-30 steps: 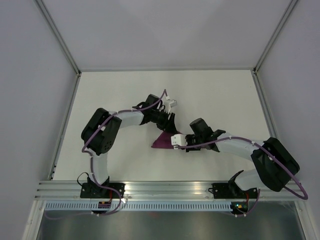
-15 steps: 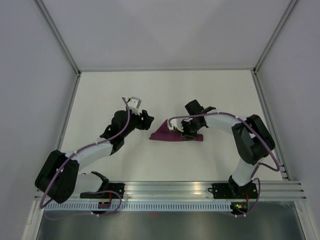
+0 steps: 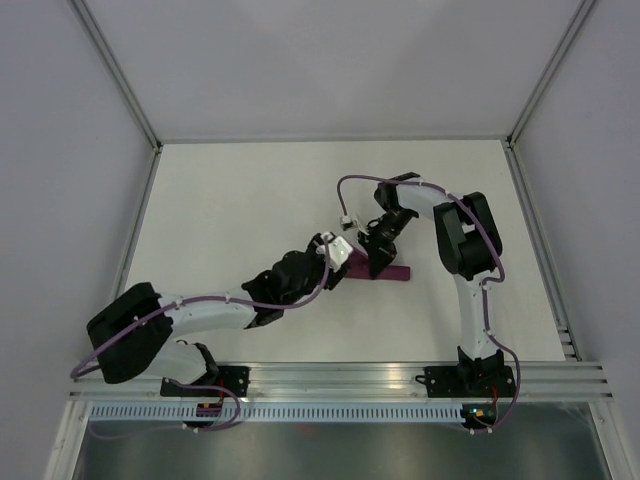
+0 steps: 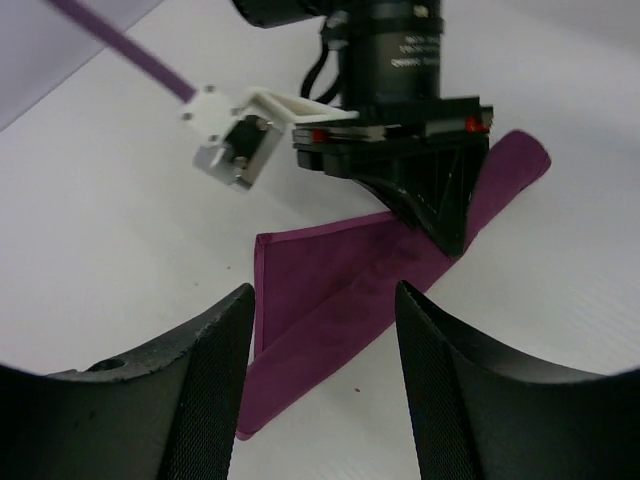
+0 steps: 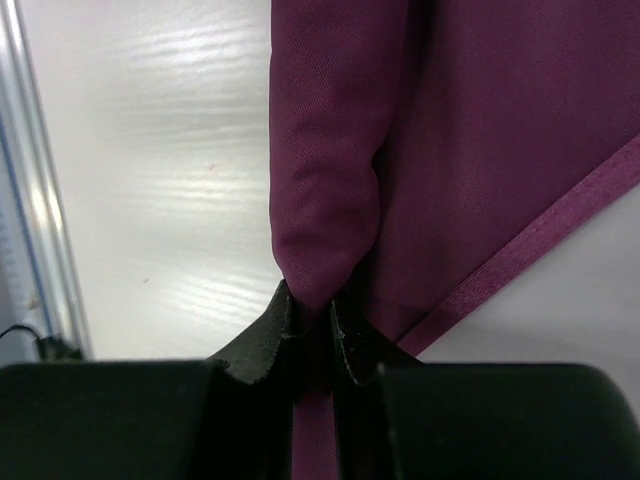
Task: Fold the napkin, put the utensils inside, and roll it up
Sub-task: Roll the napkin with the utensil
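The napkin (image 3: 392,273) is a dark magenta cloth, rolled into a narrow band at the middle of the table. It also shows in the left wrist view (image 4: 330,300) and fills the right wrist view (image 5: 480,130). My right gripper (image 5: 318,325) is shut on a fold of the napkin and stands over it from the far side (image 3: 378,262). My left gripper (image 4: 320,390) is open and empty, just short of the roll's left end (image 3: 338,262). No utensils are in sight.
The white table (image 3: 250,200) is bordered by metal rails and grey walls. The right arm's wrist camera block (image 4: 238,150) and purple cable hang just beyond the napkin in the left wrist view.
My left arm rose and turned near the napkin's left end. My right arm swung round to the far side and now pinches the roll, which looks narrower.
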Controlling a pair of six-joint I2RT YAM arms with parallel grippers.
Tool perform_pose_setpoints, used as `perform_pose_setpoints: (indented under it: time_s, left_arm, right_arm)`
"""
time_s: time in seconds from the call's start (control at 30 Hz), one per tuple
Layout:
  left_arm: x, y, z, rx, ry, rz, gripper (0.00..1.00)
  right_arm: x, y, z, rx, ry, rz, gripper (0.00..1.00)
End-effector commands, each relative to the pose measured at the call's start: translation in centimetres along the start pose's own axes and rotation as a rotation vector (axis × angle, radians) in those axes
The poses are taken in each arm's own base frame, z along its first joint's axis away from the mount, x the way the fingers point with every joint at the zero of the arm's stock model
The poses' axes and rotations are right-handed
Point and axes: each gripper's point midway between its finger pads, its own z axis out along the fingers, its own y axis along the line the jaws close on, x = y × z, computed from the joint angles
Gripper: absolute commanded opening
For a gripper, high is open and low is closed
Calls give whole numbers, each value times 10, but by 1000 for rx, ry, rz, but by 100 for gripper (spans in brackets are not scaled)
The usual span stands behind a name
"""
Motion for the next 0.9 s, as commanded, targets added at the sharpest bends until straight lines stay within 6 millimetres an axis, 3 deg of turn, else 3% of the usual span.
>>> perform_pose_setpoints:
  time_s: [0.0,0.03,0.07,0.23,0.43,0.73,0.87]
  left_arm:
    - [-6,-14,17,9,18,232,63]
    - [-5,-29,19,53,19,283,63]
    - [10,-41,25,83,59,322,63]
    - [34,-82,36,201,93,465,62]
    - [59,-105,41,308,126,491,63]
    - [72,-123,53,383,148,534,64]
    - [87,-133,53,438,192,532,63]
  right_arm:
    - [77,8,19,-137,258,75,0]
    - [78,9,19,-147,261,80,1]
    - [78,14,18,-172,263,86,1]
    - [80,18,18,-169,265,104,1]
    - [78,13,19,-142,258,117,1]
    - [77,10,20,-120,249,125,1]
    - [76,9,20,-113,247,133,0]
